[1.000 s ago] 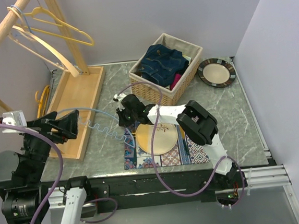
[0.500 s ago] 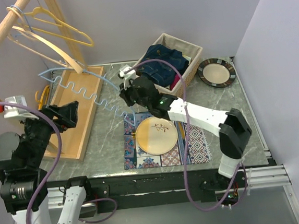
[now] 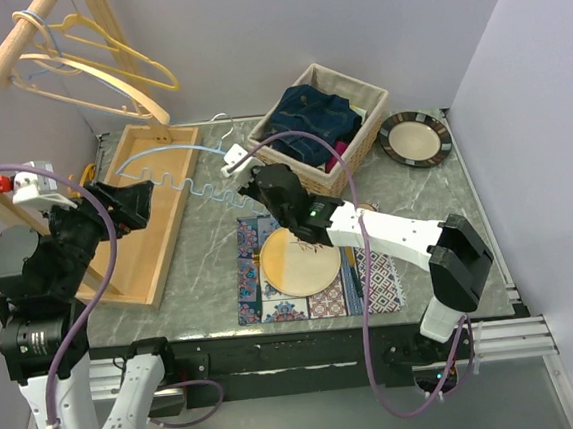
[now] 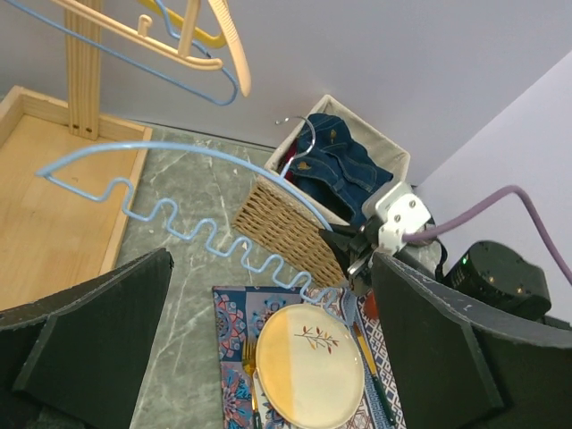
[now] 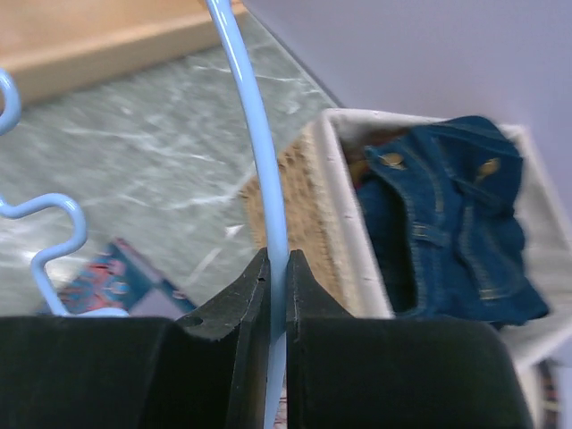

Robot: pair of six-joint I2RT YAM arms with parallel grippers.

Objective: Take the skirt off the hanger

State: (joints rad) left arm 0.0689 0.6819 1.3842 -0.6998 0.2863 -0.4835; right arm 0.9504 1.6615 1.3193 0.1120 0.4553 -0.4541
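Observation:
The blue wire hanger (image 3: pixel 199 190) with a wavy bottom bar is bare and hangs in the air over the table's left half. My right gripper (image 3: pixel 255 189) is shut on its curved upper wire (image 5: pixel 259 134), beside the wicker basket (image 3: pixel 370 139). The denim skirt (image 3: pixel 309 122) lies bunched in that basket, apart from the hanger. It also shows in the left wrist view (image 4: pixel 344 165) and the right wrist view (image 5: pixel 447 214). My left gripper (image 3: pixel 130 203) is open and empty, raised at the left, well short of the hanger (image 4: pixel 206 237).
A wooden rack (image 3: pixel 12 58) at the back left holds yellow, wooden and blue hangers (image 3: pixel 103 65) above its wooden tray base (image 3: pixel 152 226). A patterned placemat (image 3: pixel 374 292) carries a cream plate (image 3: pixel 299 262) and cutlery. A dark-rimmed plate (image 3: pixel 415 138) sits at the back right.
My right gripper lifted the blue hanger off the mat area, swung it back over the tray, then right toward the basket. My left arm drew back.

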